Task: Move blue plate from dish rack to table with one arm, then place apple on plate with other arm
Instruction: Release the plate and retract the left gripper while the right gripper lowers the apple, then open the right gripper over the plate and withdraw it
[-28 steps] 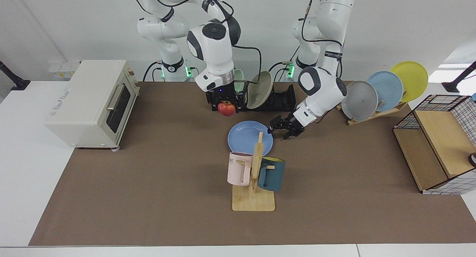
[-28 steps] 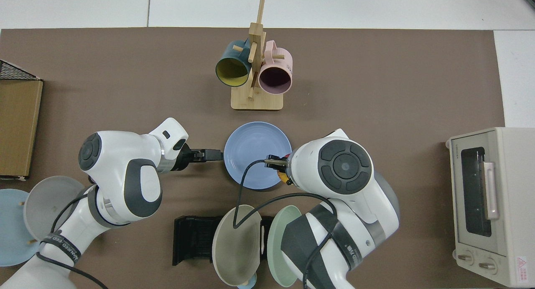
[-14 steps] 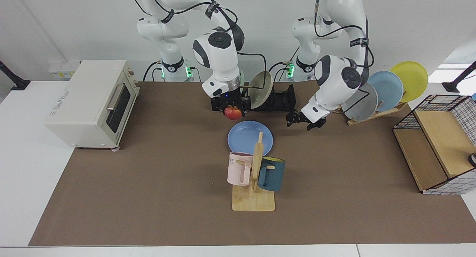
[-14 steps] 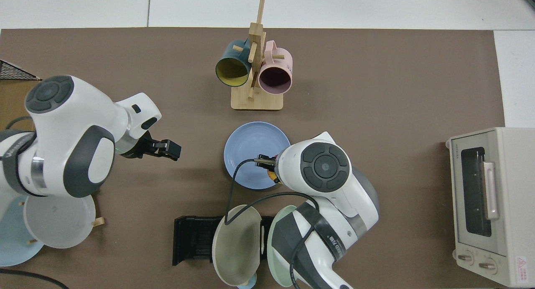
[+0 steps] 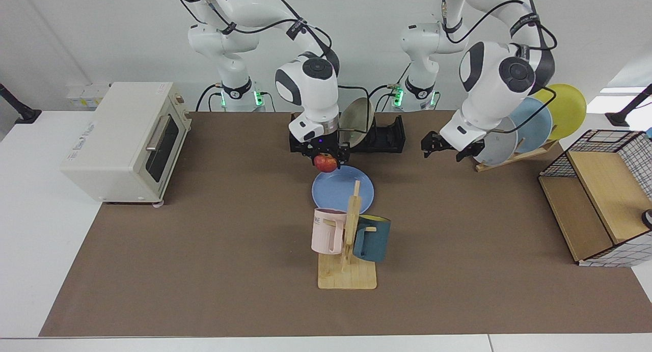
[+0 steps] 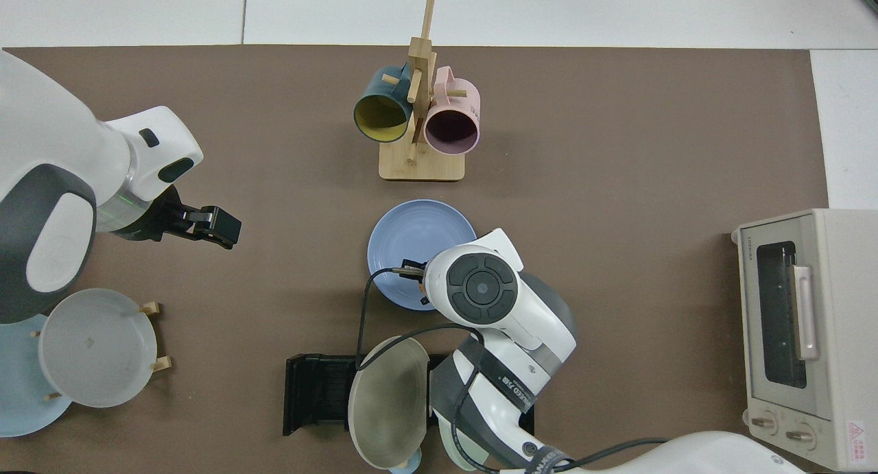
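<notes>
Red apple (image 5: pixel 326 162) between right jaws, over blue plate (image 5: pixel 342 190)

You can make out "ME" on the pink mug (image 5: pixel 326 232), toaster oven (image 5: pixel 127 140) lettering too small to read

blue plate (image 5: pixel 342 189) on table (image 5: pixel 204 240), before dish rack (image 5: pixel 384 135)

right gripper (image 5: pixel 326 156) points straight down, fingers clamped; left gripper (image 5: pixel 448 147) hangs raised off to the side, fingers apart.
</notes>
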You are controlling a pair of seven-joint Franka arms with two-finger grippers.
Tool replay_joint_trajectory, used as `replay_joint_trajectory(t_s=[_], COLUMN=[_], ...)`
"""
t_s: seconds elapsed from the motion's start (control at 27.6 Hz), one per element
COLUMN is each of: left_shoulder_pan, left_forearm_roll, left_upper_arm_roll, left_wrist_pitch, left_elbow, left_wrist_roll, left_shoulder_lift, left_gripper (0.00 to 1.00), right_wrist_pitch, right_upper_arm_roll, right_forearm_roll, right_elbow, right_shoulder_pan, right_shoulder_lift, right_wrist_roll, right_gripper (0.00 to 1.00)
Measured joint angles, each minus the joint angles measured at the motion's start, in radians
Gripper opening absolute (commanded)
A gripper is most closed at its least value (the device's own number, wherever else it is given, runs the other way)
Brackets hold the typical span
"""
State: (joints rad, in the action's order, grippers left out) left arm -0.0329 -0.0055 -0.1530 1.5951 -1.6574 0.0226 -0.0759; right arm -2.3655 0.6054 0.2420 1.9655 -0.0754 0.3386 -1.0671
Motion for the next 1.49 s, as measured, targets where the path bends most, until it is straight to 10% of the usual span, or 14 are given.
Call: replay_joint_trajectory(t_s=[0.51,0.58,0.69,1.49], left_shoulder_pan=[-0.014,-0.014,-0.014,-0.005], left_forearm_roll=[0.003,0.003,0.003,0.003], left_upper_arm_roll=[0.033,0.035,0.038,0.05], left_wrist_pitch=[-0.087,-0.088,-0.087,-0.077], left_elbow=[0.02,0.02,0.019,0.03], left_wrist_roll=[0.003,0.003,0.004,0.01], left_shoulder_lift=[0.125,0.13,0.13,0.115], left_gripper=[1.0,1.0,1.0,1.0], right_wrist_pitch=[-0.052,-0.059,-0.066,0.058], right_upper_arm_roll=[0.003,0.005,0.005,0.027], right_forearm_roll=[0.018,0.018,0.018,0.018], right_elbow=[-0.001,-0.001,-0.001,-0.114], right_shoulder_pan=[0.0,-0.001,-0.001,0.006], right_shoulder_lift=[0.06,0.067,0.075,0.052], right_wrist_roll=[-0.034,-0.04,-0.043,-0.08], right_gripper=[0.05,0.25,1.0,1.0])
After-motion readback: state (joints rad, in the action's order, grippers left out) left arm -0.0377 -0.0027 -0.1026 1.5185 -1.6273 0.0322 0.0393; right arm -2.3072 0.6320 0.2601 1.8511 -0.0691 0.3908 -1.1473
